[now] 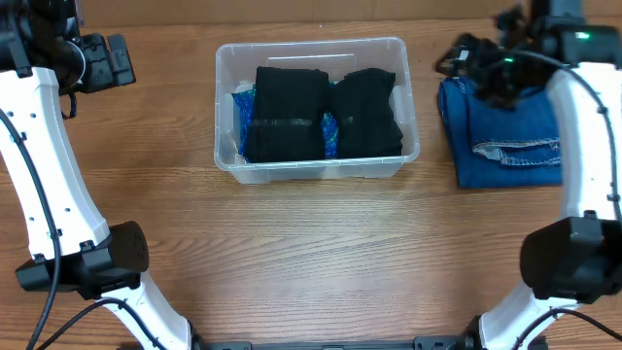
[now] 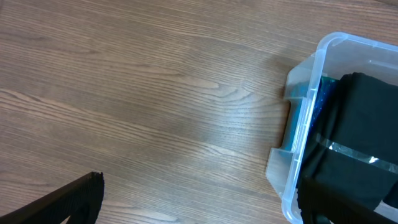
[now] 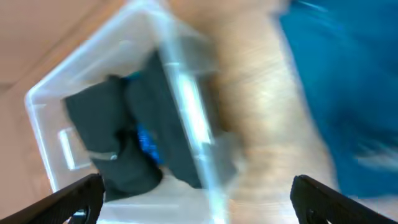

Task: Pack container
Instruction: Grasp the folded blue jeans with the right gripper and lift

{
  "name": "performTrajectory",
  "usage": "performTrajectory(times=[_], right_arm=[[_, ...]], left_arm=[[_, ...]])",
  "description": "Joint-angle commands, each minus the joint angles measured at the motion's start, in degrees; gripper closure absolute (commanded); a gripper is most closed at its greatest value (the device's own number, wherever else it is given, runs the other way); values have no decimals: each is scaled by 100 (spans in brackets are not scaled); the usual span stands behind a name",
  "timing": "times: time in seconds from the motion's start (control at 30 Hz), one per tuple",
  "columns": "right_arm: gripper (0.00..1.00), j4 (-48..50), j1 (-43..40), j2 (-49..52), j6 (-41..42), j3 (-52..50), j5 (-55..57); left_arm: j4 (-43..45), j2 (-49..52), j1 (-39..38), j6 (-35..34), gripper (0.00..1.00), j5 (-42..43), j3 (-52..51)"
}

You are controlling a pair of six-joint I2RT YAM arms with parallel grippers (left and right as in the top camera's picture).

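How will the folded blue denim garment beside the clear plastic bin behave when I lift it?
The folded blue denim garment is cloth, so it will probably sag and may unfold if pinched by one layer. Denim folded into layers likely has some weight. Flat on the wooden table, it should slide, not roll, when pushed.

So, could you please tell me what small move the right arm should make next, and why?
Probably lower the right pincer onto the folded jeans and close on them. The jeans lie on the table to the right of the container, which already holds black clothes, and the pincer hangs open above them, holding nothing.
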Motion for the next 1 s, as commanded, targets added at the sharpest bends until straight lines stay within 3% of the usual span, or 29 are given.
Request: performTrajectory(times=[0.0, 0.13, 0.33, 0.57, 0.77, 0.97], right_arm=[[0, -601, -894, -142, 1202, 24, 691], [0, -654, -1543, -142, 2275, -619, 1414], [0, 1008, -1574, -142, 3381, -2603, 1506], [0, 3182, -1541, -142, 3497, -4142, 1397], [0, 3388, -1523, -142, 3475, -4380, 1484], [3, 4315, -1497, -142, 3307, -5300, 1532]], left_arm=[[4, 42, 9, -79, 0, -33, -22], [4, 42, 9, -79, 0, -33, -20], [4, 42, 9, -79, 0, -33, -22], [4, 42, 11, -79, 0, -33, -20], [4, 42, 9, -81, 0, -33, -20], [4, 42, 9, -79, 0, -33, -22]])
